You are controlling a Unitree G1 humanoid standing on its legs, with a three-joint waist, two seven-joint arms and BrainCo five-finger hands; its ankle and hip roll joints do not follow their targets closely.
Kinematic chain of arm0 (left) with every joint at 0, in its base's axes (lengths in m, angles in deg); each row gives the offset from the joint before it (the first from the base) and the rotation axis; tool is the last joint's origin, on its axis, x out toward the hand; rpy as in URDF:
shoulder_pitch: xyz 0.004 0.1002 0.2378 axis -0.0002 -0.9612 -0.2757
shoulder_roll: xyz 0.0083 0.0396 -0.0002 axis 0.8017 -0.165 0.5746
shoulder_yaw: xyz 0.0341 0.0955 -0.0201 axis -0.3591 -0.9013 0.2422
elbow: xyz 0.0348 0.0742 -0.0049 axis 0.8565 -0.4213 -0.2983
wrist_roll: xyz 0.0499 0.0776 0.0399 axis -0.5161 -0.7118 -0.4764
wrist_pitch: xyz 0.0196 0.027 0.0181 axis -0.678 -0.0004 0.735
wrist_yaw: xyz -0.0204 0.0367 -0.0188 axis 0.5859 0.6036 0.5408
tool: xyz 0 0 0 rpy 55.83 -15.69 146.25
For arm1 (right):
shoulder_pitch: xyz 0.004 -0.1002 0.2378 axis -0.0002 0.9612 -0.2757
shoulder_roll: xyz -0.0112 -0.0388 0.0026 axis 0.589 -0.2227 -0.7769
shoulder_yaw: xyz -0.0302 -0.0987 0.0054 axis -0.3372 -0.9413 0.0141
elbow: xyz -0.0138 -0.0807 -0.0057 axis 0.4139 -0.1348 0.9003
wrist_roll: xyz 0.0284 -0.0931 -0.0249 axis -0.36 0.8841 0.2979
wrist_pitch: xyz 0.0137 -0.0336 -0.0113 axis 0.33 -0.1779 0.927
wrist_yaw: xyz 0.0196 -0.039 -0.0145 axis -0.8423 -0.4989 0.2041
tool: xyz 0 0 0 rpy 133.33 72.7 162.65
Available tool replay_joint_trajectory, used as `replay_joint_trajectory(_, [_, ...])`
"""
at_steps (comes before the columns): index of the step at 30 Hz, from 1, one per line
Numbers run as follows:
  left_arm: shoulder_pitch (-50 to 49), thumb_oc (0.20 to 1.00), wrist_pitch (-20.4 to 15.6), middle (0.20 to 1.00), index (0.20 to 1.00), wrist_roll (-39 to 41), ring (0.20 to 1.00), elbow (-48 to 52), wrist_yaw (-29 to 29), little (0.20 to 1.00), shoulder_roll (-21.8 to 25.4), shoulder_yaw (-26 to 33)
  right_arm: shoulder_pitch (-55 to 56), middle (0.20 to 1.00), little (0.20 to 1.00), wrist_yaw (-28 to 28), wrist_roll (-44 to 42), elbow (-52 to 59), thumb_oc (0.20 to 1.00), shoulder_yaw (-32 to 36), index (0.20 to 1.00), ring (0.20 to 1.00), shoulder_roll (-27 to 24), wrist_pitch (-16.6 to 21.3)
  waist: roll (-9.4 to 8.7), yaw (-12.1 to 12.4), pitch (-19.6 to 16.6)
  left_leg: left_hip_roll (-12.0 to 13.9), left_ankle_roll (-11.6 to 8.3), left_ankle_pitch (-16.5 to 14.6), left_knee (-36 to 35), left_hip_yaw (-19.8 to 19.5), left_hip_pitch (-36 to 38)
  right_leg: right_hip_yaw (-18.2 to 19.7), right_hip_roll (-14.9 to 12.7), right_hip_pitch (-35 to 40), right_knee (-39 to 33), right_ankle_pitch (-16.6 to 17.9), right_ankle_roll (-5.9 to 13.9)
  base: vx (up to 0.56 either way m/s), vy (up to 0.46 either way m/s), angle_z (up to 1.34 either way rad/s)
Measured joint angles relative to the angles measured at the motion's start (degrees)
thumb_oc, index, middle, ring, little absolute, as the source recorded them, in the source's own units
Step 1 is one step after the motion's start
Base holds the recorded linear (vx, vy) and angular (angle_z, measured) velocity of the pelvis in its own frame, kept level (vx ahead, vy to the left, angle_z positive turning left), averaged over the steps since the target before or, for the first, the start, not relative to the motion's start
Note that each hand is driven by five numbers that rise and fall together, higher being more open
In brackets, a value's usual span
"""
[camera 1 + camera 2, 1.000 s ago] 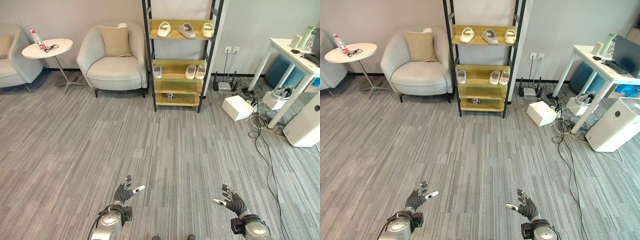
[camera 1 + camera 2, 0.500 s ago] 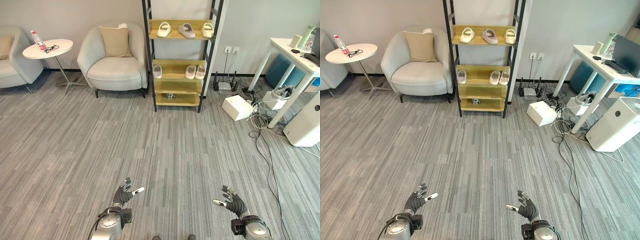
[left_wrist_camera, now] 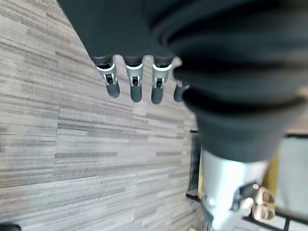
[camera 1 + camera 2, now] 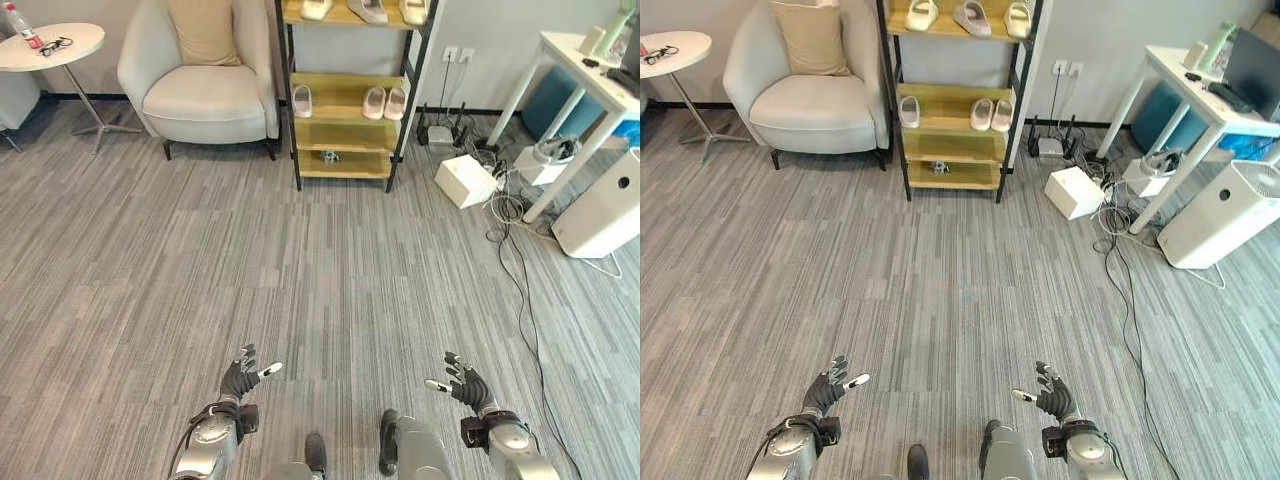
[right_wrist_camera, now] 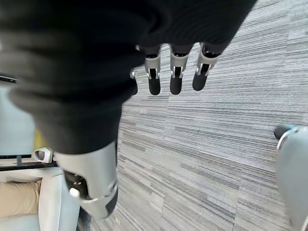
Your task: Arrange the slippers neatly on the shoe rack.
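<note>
The shoe rack [image 4: 347, 95], black-framed with wooden shelves, stands against the far wall. Its top shelf carries three pale slippers [image 4: 367, 10]. On the middle shelf one white slipper [image 4: 302, 100] lies at the left and a pair [image 4: 385, 101] at the right. A small dark object [image 4: 328, 156] sits on the bottom shelf. High over the grey floor, far from the rack, my left hand [image 4: 240, 380] and right hand [image 4: 462, 383] are both open and empty. In the wrist views the left hand's fingers [image 3: 132, 84] and the right hand's fingers [image 5: 175, 77] are straight.
A light armchair [image 4: 200, 85] with a tan cushion stands left of the rack, a round side table [image 4: 50, 45] further left. Right of the rack are a white box [image 4: 465, 182], loose cables [image 4: 510, 235], a white table [image 4: 575, 65] and a white air purifier [image 4: 605, 205].
The whole picture has shifted: the camera has moved, and the rack now lies higher and slightly larger. Both hands remain open, as before.
</note>
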Motion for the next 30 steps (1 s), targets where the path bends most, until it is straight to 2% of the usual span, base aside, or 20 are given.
replay_joint_trajectory(1, [0.93,1.000,0.00,1.000,1.000,0.02,1.000,-0.19,0.00,1.000,-0.64,0.49,0.98,1.000,1.000,0.02,-0.18,0.72,1.000,0.37,1.000,1.000,0.38,0.07,-0.79,-0.32,-0.07,-0.41,0.01,-0.07,-0.24,-0.68,0.29,-1.71,-0.56,1.50,-9.40,1.41,1.18,0.52,-0.265,0.18])
replay_joint_trajectory(4, [1.56,1.000,0.05,1.000,1.000,0.47,1.000,-1.27,0.25,1.000,-2.80,1.77,2.12,1.000,1.000,-0.17,-0.63,0.32,1.000,-0.07,1.000,1.000,0.92,0.05,-0.67,-1.78,-0.23,-0.30,-1.19,-1.18,-0.21,-1.87,1.34,-1.93,-0.89,2.00,-9.59,5.30,1.69,0.31,-0.182,0.25])
replay_joint_trajectory(7, [-0.38,1.000,-0.15,1.000,1.000,2.57,1.000,-0.67,0.39,1.000,-3.27,1.39,3.78,1.000,1.000,-0.17,-0.68,-0.12,1.000,-0.01,1.000,1.000,0.81,-0.45,-0.54,-1.81,-2.23,1.53,-3.65,-3.66,-0.05,-2.45,4.26,-3.28,2.38,6.60,-8.20,7.08,-1.25,0.25,-0.214,0.20])
replay_joint_trajectory(8, [-0.96,1.000,-0.13,1.000,1.000,3.67,1.000,-0.67,0.23,1.000,-3.19,1.42,3.52,1.000,1.000,-0.13,-0.71,-0.07,1.000,0.10,1.000,1.000,0.25,-0.24,0.63,-2.28,-3.09,4.70,-6.82,-6.04,6.70,-3.93,2.71,-4.39,5.75,10.61,-11.72,7.19,-4.52,0.17,-0.194,0.40])
replay_joint_trajectory(10, [0.48,1.000,-0.27,1.000,1.000,5.01,1.000,-0.62,0.06,1.000,-2.70,1.44,3.85,1.000,1.000,-0.33,-0.72,0.45,1.000,0.01,1.000,1.000,-0.60,-0.24,-1.43,-1.69,-3.06,4.84,-8.33,-6.21,22.91,-4.95,-5.14,-5.00,5.85,12.99,-14.33,10.06,-9.57,0.20,-0.166,0.31])
replay_joint_trajectory(11, [-0.45,1.000,-0.46,1.000,1.000,5.01,1.000,-0.60,-0.04,1.000,-3.35,1.58,3.42,1.000,1.000,-0.43,-0.72,1.24,1.000,0.09,1.000,1.000,-2.32,0.03,-0.25,-0.12,-2.90,5.99,-9.89,-5.38,29.79,-6.18,-7.90,-4.77,7.01,13.75,-14.16,8.21,-11.39,0.36,-0.144,-0.14])
replay_joint_trajectory(13, [-0.34,1.000,-0.52,1.000,1.000,5.03,1.000,-0.34,-0.02,1.000,-4.38,1.56,3.41,1.000,1.000,-0.78,-0.77,1.19,1.000,0.90,1.000,1.000,-4.40,0.12,0.90,0.34,-2.36,6.81,-13.19,-3.54,42.50,-9.57,-13.22,-5.04,8.74,15.37,-14.10,6.73,-12.33,0.36,-0.028,-0.09])
replay_joint_trajectory(14, [-0.50,1.000,-0.53,1.000,1.000,5.20,1.000,0.05,-0.22,1.000,-3.87,1.58,2.89,1.000,1.000,-0.83,-0.85,0.87,1.000,1.54,1.000,1.000,-4.14,0.07,0.48,0.29,-2.08,7.68,-12.79,-5.34,41.04,-7.98,-14.94,-5.05,8.84,16.94,-15.25,4.16,-11.59,0.37,0.068,0.25])
replay_joint_trajectory(15, [0.76,1.000,-0.67,1.000,1.000,6.33,1.000,1.04,-0.40,1.000,-3.76,1.51,3.14,1.000,1.000,-0.82,-1.37,0.30,1.000,2.32,1.000,1.000,-3.90,-0.23,-1.34,0.44,-1.19,8.90,-11.14,-5.38,22.40,-2.34,-14.69,-5.14,8.97,18.32,-16.16,3.51,-10.54,0.53,0.166,0.24])
replay_joint_trajectory(17, [0.58,1.000,-0.72,1.000,1.000,6.74,1.000,1.14,-0.45,1.000,-3.57,1.54,1.73,1.000,1.000,-0.77,-1.75,-1.11,1.000,1.98,1.000,1.000,-3.74,-0.30,-0.72,0.57,-0.40,10.69,-10.94,-0.51,3.33,-0.55,-13.69,-5.04,11.22,20.22,-16.16,2.89,-9.75,0.46,0.164,-0.13])
replay_joint_trajectory(18, [0.55,1.000,-0.62,1.000,1.000,6.69,1.000,0.72,-0.51,1.000,-3.41,1.39,0.89,1.000,1.000,-0.75,-1.74,-1.57,1.000,1.81,1.000,1.000,-3.55,-0.03,-0.26,0.55,-0.27,12.23,-11.82,1.90,-1.07,0.08,-14.62,-5.07,12.74,21.84,-16.33,0.22,-7.40,0.27,0.092,-0.16])
replay_joint_trajectory(19, [1.04,1.000,-0.62,1.000,1.000,6.69,1.000,-0.27,-0.53,1.000,-3.41,1.40,0.78,1.000,1.000,-0.74,-1.74,-2.60,1.000,1.76,1.000,1.000,-3.24,-0.05,0.12,0.53,-0.32,13.84,-12.08,3.45,-0.92,1.34,-16.49,-5.27,14.02,23.21,-16.45,-0.82,-7.45,0.28,0.127,-0.21])
replay_joint_trajectory(20, [1.10,1.000,-0.47,1.000,1.000,6.68,1.000,-0.55,-0.50,1.000,-3.38,1.42,1.10,1.000,1.000,-0.77,-1.69,-2.75,1.000,1.74,1.000,1.000,-3.10,-0.27,0.12,0.71,-0.30,14.52,-11.73,5.48,-0.59,1.07,-17.11,-5.02,14.58,24.61,-16.19,-0.67,-9.49,0.40,0.192,-0.35])
replay_joint_trajectory(22, [0.08,1.000,-0.22,1.000,1.000,6.68,1.000,-0.36,-0.54,1.000,-3.39,1.50,2.03,1.000,1.000,-0.81,-1.68,-1.50,1.000,1.72,1.000,1.000,-3.63,-0.33,-0.01,1.36,-0.90,14.06,-10.89,7.01,-0.54,1.26,-17.20,-4.50,14.55,26.44,-16.50,-2.47,-10.38,0.38,0.228,-0.44])
replay_joint_trajectory(24, [-0.17,1.000,-0.01,1.000,1.000,6.65,1.000,-0.38,-0.69,1.000,-3.34,1.46,2.49,1.000,1.000,-0.83,-1.61,-1.19,1.000,1.65,1.000,1.000,-3.62,-0.61,0.14,0.92,-2.42,11.35,-8.93,8.12,-0.58,1.45,-14.99,-3.70,13.25,28.82,-16.13,-4.28,-8.81,0.35,0.283,-0.39])
replay_joint_trajectory(25, [-0.20,1.000,0.04,1.000,1.000,6.57,1.000,-0.29,-0.75,1.000,-2.93,1.45,2.08,1.000,1.000,-0.95,-1.61,-1.15,1.000,1.59,1.000,1.000,-2.64,-1.07,-0.77,0.92,-2.87,8.78,-4.46,11.04,-0.86,3.02,-11.67,-1.42,10.46,29.43,-13.40,-5.96,-6.17,0.36,0.346,-0.69])
replay_joint_trajectory(26, [-0.11,1.000,0.13,1.000,1.000,6.42,1.000,-0.19,-0.73,1.000,-2.61,1.45,1.54,1.000,1.000,-0.94,-1.63,-0.71,1.000,1.50,1.000,1.000,-1.86,-1.10,-0.92,0.99,-2.76,8.11,-2.92,9.87,-0.57,4.20,-10.67,-1.41,8.94,26.69,-7.04,-6.59,-5.21,0.33,0.325,-0.81])
replay_joint_trajectory(28, [-0.14,1.000,0.13,1.000,1.000,6.14,1.000,0.09,-0.82,1.000,-1.94,1.39,0.76,1.000,1.000,-1.06,-1.63,0.83,1.000,-0.53,1.000,1.000,-1.84,-1.08,0.10,0.87,-2.42,7.16,-0.80,7.86,-0.53,5.61,-8.22,-1.14,4.88,15.45,17.92,-5.85,-4.22,0.26,0.172,-0.11])
replay_joint_trajectory(29, [0.56,1.000,0.14,1.000,1.000,6.14,1.000,1.06,-0.83,1.000,-0.82,0.85,2.43,1.000,1.000,-1.42,-1.62,2.36,1.000,-0.59,1.000,1.000,-1.16,-1.04,-0.68,0.03,-2.50,3.87,-1.50,5.57,-0.53,3.75,-5.81,0.38,0.81,9.12,27.59,-9.08,-1.89,0.47,0.147,0.63])
replay_joint_trajectory(30, [1.32,1.000,-0.06,1.000,1.000,6.15,1.000,1.91,-0.81,1.000,0.46,0.37,2.69,1.000,1.000,-1.56,-1.63,2.37,1.000,-0.44,1.000,1.000,-0.93,-1.09,-1.09,0.44,-1.98,2.01,-1.13,4.05,-0.51,3.08,-3.99,2.61,0.51,4.67,26.39,-9.41,-1.30,0.59,0.072,0.98])
